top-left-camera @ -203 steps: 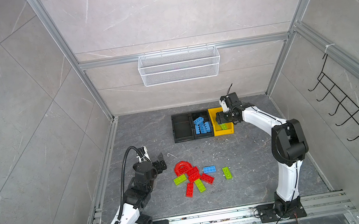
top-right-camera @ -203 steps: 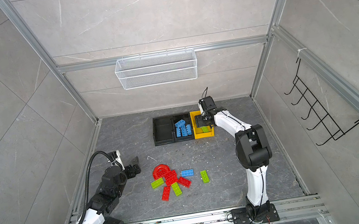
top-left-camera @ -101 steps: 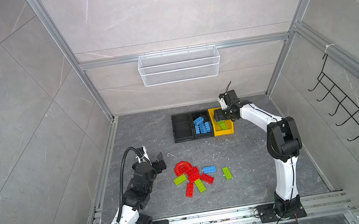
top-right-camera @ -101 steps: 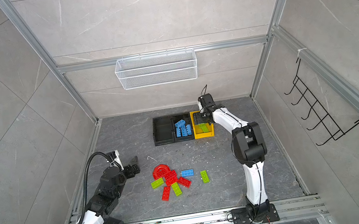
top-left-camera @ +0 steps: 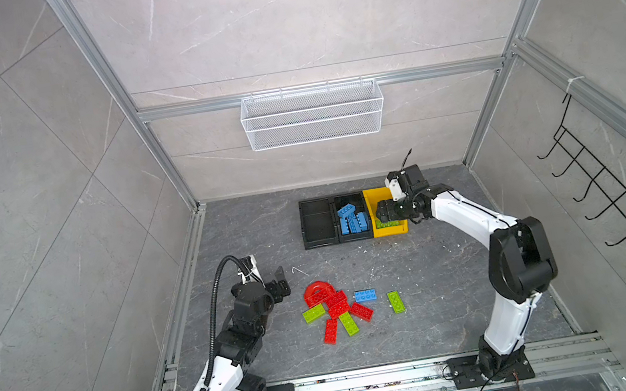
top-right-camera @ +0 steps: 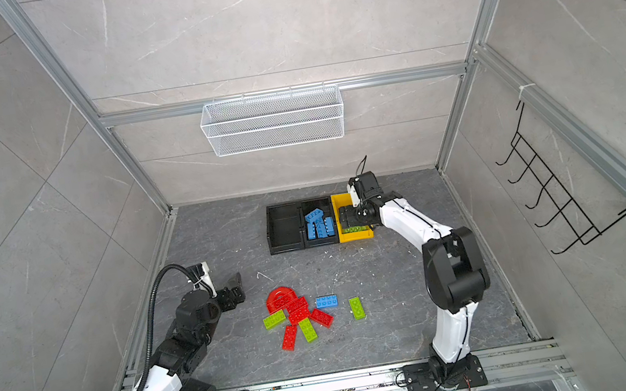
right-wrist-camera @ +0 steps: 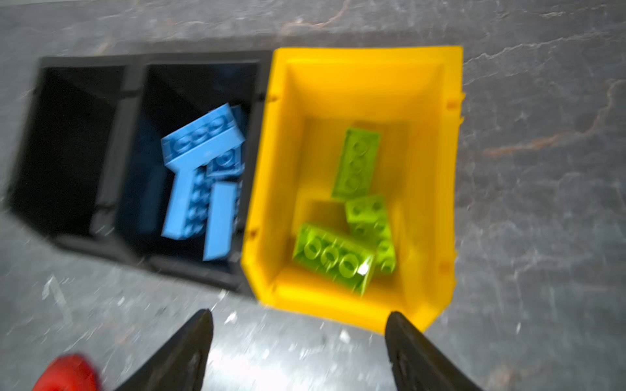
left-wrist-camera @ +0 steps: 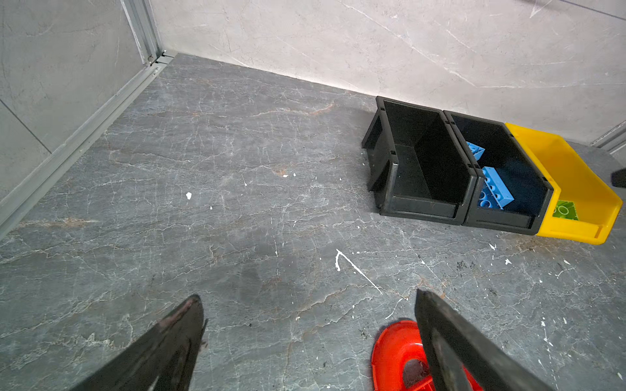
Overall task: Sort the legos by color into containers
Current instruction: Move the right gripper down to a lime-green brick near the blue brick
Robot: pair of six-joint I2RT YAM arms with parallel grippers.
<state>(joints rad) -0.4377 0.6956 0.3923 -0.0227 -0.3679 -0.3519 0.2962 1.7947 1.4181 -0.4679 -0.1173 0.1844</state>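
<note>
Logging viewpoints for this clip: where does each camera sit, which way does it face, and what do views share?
Both top views: high over the front rail, looking down toward the back wall; left arm and right arm show.
Left wrist: low on the left arm, facing across the floor to the bins; open left fingers show.
Right wrist: above the yellow bin, looking down at green legos; open right fingers show.
Shared: both wrist views catch the blue legos in the middle bin.

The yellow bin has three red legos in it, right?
Not red. The yellow bin has three green legos in it. The right wrist view looks straight down into the bin and shows them.
</note>
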